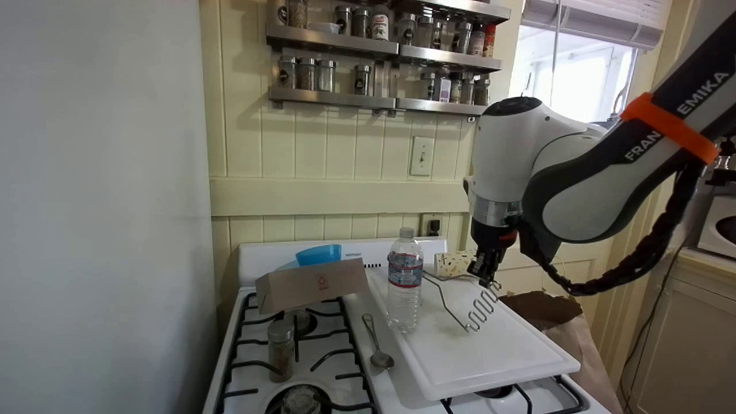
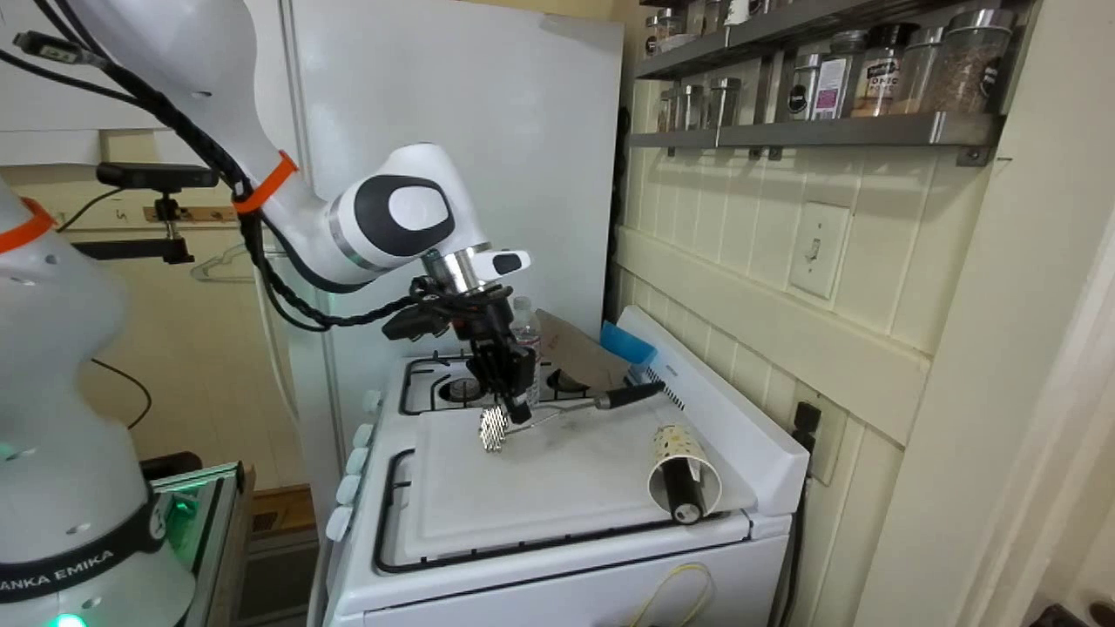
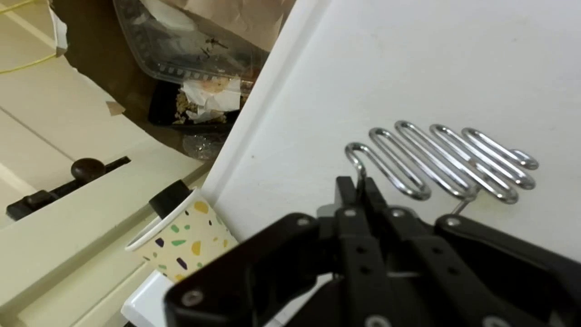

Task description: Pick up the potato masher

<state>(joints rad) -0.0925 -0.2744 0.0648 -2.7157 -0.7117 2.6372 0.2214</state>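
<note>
- Potato masher [image 2: 493,428]: over the white cutting board [image 1: 489,356]; whether it touches the board cannot be confirmed.
- Gripper [image 3: 360,186]: clamped on the wire at the left end of the zigzag head [image 3: 472,164] in the wrist view.
- Handling: presumably light, stiff, robust; smooth round wire may pivot or slip.
- Suggested hold: black handle [image 2: 631,394], for steadier control.
- Materials: glossy bent metal; flat, edge-grooved board.

Cream panelled kitchen wall [image 1: 356,144] and brightly lit window [image 1: 575,77]
Stainless shelves [image 1: 330,99] lined with spice jars [image 1: 307,75] are mounted above a light switch [image 1: 422,156]; a white slatted blind [image 1: 604,20] covers the window's top; a white gas stove [image 2: 723,418] stands by the panelling.
</note>
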